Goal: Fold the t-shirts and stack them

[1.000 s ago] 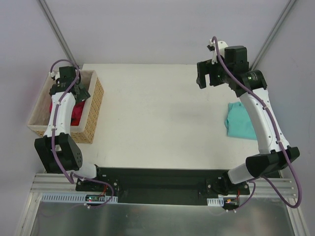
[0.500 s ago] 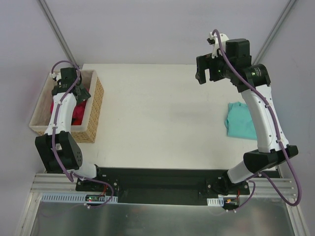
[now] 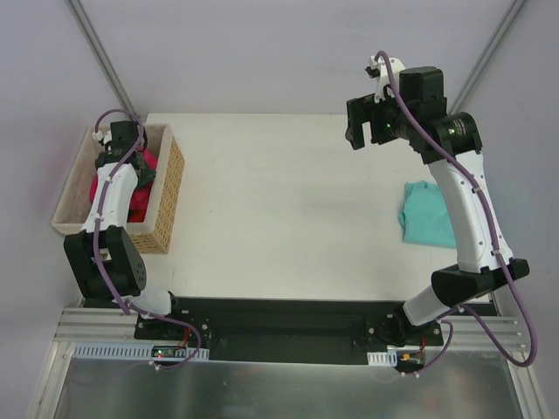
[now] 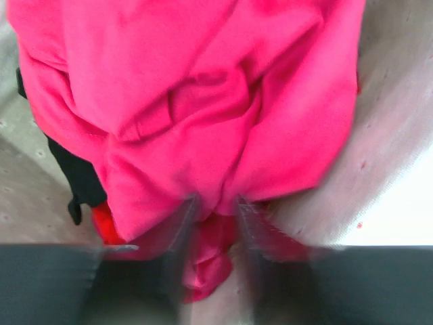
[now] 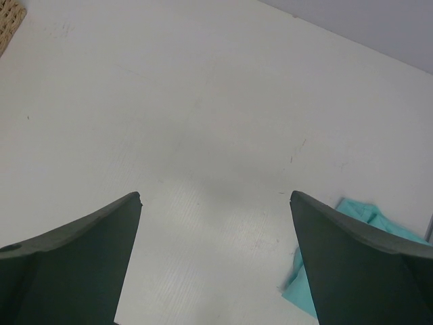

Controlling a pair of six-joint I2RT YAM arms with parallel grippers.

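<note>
Left hand [image 4: 215,203] pinches pink t-shirt [image 4: 203,101] fold in basket [image 3: 166,188]; right hand [image 5: 215,195] wide, teal t-shirt [image 3: 428,214] nearer, right edge of desk [image 3: 279,201].

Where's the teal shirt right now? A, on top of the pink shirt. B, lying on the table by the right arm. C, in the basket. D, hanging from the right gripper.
B: the teal shirt lies on the table beside the right arm.
</note>
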